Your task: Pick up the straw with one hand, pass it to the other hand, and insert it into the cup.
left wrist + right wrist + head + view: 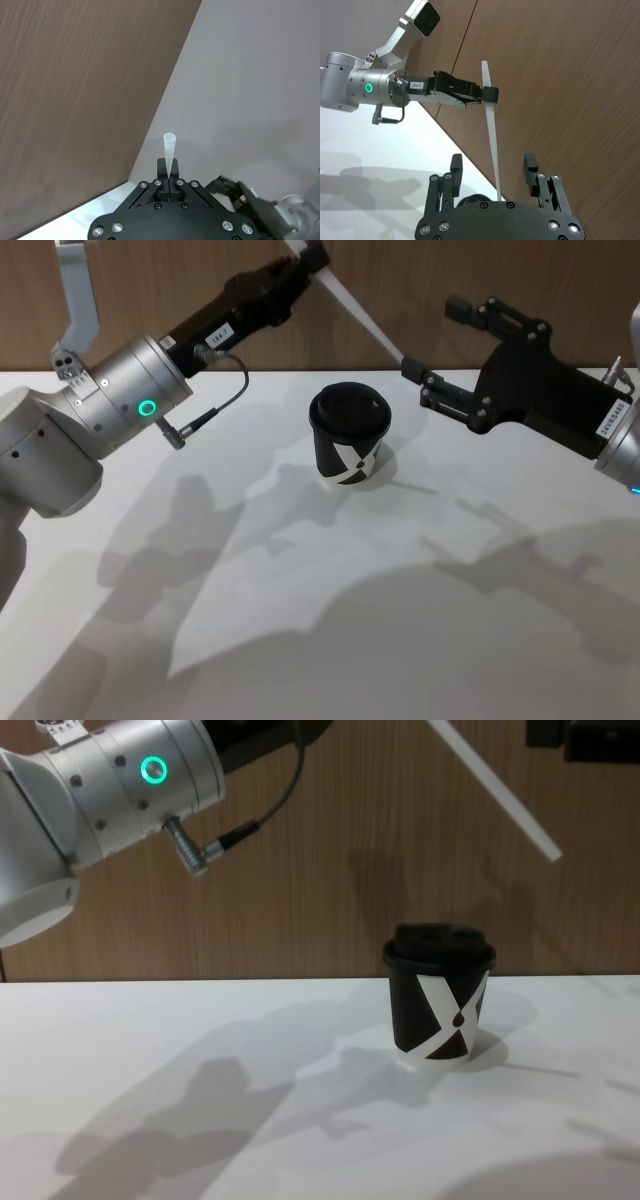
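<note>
The left pincer (308, 260), high at the far side, was clamped on the upper end of the straw (356, 312), which slanted down to the right. The right pincer (436, 338) stood wide open around the straw's lower end, not gripping it. The lidded cup (349, 433) stood upright on the desk (300, 640), nearer and below the straw, between both arms.

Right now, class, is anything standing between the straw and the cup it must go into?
Only the lid on the cup. The left gripper holds the straw in the air above the cup, and the open right gripper flanks its lower end, to the cup's right.
</note>
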